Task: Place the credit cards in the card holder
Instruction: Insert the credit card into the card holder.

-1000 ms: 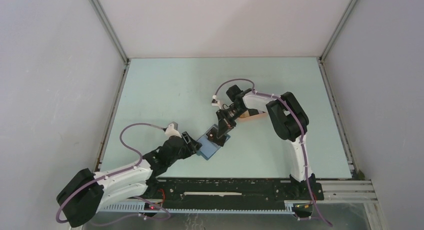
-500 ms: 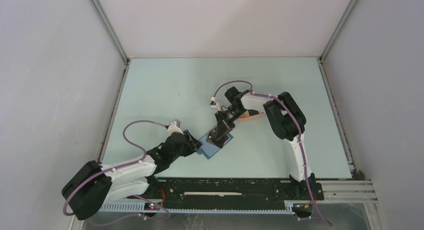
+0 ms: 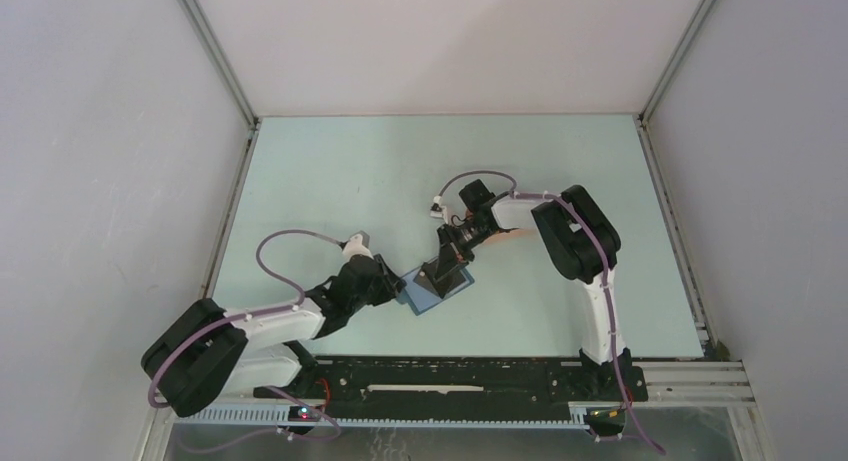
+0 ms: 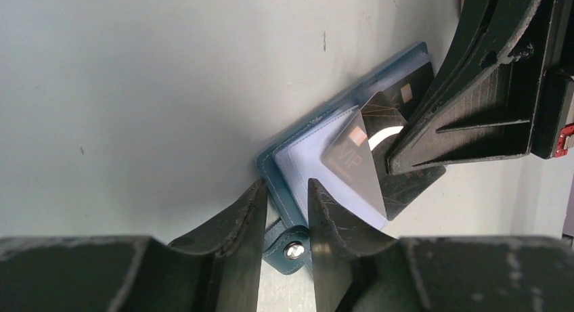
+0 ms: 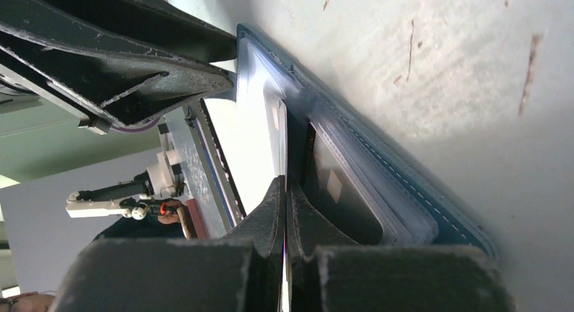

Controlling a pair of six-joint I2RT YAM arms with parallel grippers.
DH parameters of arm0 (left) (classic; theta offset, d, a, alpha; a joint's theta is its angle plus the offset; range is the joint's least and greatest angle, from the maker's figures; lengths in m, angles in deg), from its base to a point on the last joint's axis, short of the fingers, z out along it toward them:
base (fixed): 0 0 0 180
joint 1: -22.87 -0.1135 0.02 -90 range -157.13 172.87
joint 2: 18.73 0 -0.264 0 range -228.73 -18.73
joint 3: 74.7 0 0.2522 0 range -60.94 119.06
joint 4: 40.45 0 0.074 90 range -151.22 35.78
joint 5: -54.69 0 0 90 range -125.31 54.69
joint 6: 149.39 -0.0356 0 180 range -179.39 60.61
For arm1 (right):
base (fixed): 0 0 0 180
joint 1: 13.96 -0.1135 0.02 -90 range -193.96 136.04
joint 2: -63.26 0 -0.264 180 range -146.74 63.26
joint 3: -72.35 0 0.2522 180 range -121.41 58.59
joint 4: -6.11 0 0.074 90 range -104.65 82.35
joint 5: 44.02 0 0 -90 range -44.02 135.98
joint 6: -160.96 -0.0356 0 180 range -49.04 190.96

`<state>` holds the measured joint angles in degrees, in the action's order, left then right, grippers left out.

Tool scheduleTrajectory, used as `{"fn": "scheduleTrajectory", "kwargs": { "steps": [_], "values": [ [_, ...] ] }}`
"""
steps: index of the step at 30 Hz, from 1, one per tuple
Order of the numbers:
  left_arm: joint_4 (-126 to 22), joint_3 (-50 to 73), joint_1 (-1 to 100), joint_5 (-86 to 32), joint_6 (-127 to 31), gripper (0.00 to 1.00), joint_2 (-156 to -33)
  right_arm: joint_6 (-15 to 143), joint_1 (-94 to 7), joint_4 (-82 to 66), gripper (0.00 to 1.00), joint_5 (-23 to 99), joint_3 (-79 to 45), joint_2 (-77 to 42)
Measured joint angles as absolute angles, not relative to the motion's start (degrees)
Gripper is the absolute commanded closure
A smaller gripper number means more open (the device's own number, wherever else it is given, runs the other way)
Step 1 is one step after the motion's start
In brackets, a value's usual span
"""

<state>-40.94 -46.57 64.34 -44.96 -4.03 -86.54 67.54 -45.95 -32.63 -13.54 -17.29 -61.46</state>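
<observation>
Near the tabletop's (image 3: 350, 181) 6 o'clock side, the left claw (image 4: 284, 193) was closing on the wallet's (image 4: 291, 153) 9 o'clock edge, narrow, while the right claw (image 5: 285, 187), clamped on a dark card (image 4: 352, 160), reached in from 1 o'clock; a slack grip risked the wallet skidding and the card jamming.

From above, the black right gripper (image 3: 445, 271) hides the far part of the dark-blue folding wallet (image 3: 422, 298); its thin plastic cards (image 4: 353, 164) are too small there.

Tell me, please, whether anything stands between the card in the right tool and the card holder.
Nothing visible does: the card in the right tool already meets the open card holder; the left tool is closing on its near edge, aside.
</observation>
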Motion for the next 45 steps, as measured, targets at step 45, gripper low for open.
{"fn": "scheduleTrajectory", "kwargs": {
  "steps": [45],
  "values": [
    [-20.15,-45.5,62.42,-40.98,-5.87,1.0,-102.17,59.08,-38.65,-14.42,1.0,-8.21,-1.31,-49.99]
  ]
}}
